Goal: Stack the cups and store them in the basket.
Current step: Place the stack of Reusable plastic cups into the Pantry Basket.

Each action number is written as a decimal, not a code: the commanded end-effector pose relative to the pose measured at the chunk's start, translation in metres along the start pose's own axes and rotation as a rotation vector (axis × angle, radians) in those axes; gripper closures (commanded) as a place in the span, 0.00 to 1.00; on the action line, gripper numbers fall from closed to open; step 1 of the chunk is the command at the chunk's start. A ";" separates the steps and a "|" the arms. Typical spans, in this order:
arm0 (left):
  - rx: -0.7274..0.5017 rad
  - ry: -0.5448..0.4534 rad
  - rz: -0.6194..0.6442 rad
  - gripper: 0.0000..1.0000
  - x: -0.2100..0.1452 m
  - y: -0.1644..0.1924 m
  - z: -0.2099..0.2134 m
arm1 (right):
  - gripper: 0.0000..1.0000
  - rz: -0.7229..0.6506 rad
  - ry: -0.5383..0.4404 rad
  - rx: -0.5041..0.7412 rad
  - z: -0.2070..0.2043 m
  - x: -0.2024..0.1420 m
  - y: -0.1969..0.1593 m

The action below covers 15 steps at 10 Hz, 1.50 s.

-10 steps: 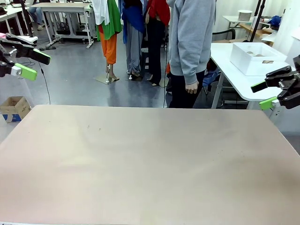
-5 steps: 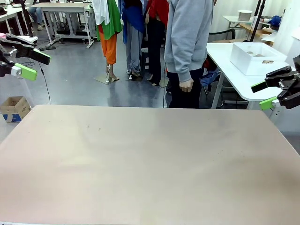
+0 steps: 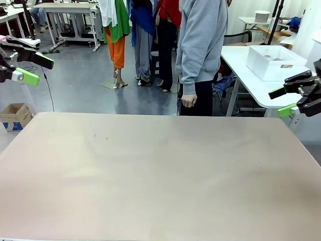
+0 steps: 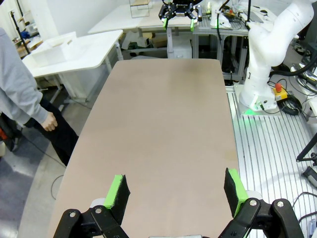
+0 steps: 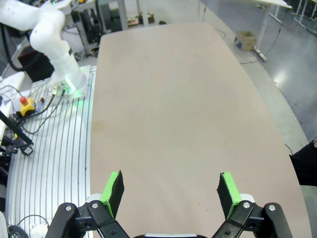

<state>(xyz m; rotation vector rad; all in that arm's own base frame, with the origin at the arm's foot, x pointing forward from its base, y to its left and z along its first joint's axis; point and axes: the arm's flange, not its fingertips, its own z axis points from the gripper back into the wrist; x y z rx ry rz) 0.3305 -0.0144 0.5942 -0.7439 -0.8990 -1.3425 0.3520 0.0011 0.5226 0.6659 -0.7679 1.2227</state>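
Here, a big tan surface [image 3: 160, 170], flat and bare on top. Up at its left edge, the left pincer [image 3: 31, 69], held in the air, green pads apart, nothing between them. Up at its right edge, the right pincer [image 3: 280, 101], also in the air, pads wide apart, nothing held.

Past the far edge of the surface, a person in a grey top [image 3: 200, 45] and dark trousers, standing on the grey floor, one hand [image 3: 188, 100] hanging down loose. To the right of the person, beyond the far right corner of the surface, a white side table [image 3: 251, 75]. On that table, the white basket [image 3: 275, 62], well apart from both pincers. Something brown and round inside it, too small to tell.

Down on the floor past the far left corner of the surface, a small cardboard box [image 3: 15, 115].

From the left wrist, the two green pads [image 4: 117, 192] low in the picture, spread wide over the near end of the surface, the same grey sleeve off to the side, the basket far off on the white table [image 4: 54, 49].

From the right wrist, green pads [image 5: 113, 187] also spread wide, the long tan top stretching away.
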 end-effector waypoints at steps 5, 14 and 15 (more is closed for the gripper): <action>-0.004 -0.023 -0.005 0.00 0.002 0.001 0.001 | 0.00 -0.017 -0.019 -0.003 0.000 0.002 0.001; -0.004 -0.023 -0.005 0.00 0.002 0.001 0.001 | 0.00 -0.017 -0.019 -0.003 0.000 0.002 0.001; -0.004 -0.023 -0.005 0.00 0.002 0.001 0.001 | 0.00 -0.017 -0.019 -0.003 0.000 0.002 0.001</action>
